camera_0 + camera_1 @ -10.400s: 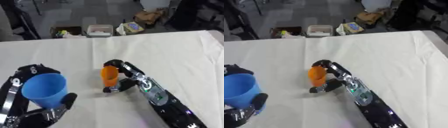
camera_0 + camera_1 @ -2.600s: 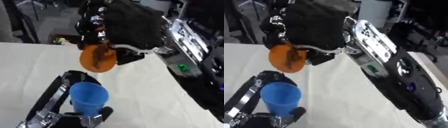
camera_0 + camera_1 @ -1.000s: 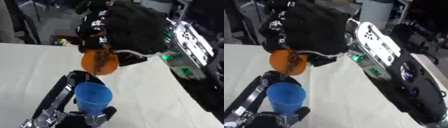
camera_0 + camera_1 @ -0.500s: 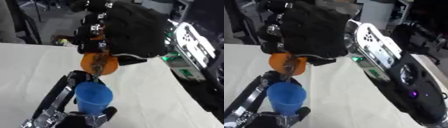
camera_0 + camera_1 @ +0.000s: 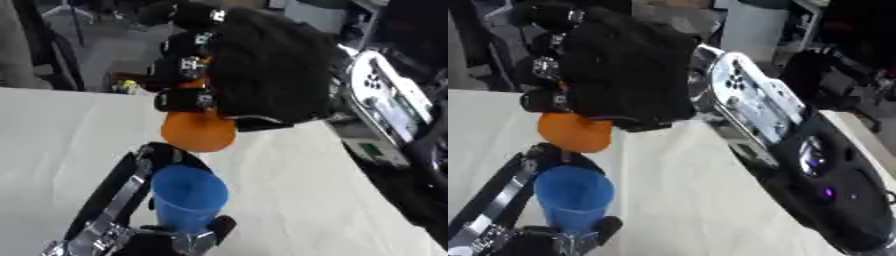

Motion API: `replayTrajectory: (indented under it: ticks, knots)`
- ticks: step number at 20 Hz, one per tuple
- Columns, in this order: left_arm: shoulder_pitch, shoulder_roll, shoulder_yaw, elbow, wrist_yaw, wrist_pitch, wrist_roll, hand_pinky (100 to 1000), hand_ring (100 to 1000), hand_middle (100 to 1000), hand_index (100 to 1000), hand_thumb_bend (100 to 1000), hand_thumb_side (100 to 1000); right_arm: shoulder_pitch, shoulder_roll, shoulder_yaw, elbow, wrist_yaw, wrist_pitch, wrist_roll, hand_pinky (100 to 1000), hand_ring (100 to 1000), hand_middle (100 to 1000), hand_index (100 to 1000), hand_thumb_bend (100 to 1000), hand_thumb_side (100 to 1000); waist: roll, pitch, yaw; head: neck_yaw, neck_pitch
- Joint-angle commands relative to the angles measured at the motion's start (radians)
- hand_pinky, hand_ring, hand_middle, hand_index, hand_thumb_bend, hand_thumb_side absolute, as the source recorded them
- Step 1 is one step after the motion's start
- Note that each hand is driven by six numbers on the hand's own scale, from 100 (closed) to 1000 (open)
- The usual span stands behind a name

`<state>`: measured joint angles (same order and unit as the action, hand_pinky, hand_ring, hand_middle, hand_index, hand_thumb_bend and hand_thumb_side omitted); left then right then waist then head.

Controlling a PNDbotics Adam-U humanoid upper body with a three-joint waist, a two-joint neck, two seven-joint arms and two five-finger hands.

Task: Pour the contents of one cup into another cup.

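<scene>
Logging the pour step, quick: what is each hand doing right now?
Left hand: shut on the blue cup, held upright.
Right hand: shut on the orange cup, tipped above the blue cup.

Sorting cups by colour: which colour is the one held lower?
Blue cup, best seen in the left eye view.

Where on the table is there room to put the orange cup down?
Bare white table lies left of the orange cup, and more lies right of the blue cup, toward the table's right edge. It is crowded in the middle: the right robot hand holds the orange cup just above the blue cup in the left robot hand.
</scene>
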<state>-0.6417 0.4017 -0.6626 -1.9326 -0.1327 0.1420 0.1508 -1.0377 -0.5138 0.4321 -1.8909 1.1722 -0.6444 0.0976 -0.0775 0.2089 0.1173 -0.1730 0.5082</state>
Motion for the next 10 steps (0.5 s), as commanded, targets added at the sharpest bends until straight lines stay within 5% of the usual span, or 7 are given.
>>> replayTrajectory:
  ticks: [1,10]
  knots:
    - [-0.019,0.001,0.005,-0.024,-0.002,0.005,0.001,100,100,106,512,370,100,-0.018,-0.024,-0.007,-0.017,0.018,0.001,-0.009,851,372,358,475,100,100,0.003,-0.021,0.001,0.003,-0.011]
    - [-0.012,0.007,0.006,-0.026,-0.014,0.008,0.004,100,100,105,512,373,100,-0.004,-0.032,-0.024,-0.001,-0.006,0.029,-0.028,805,361,346,469,100,100,0.006,-0.021,0.0,0.006,-0.015]
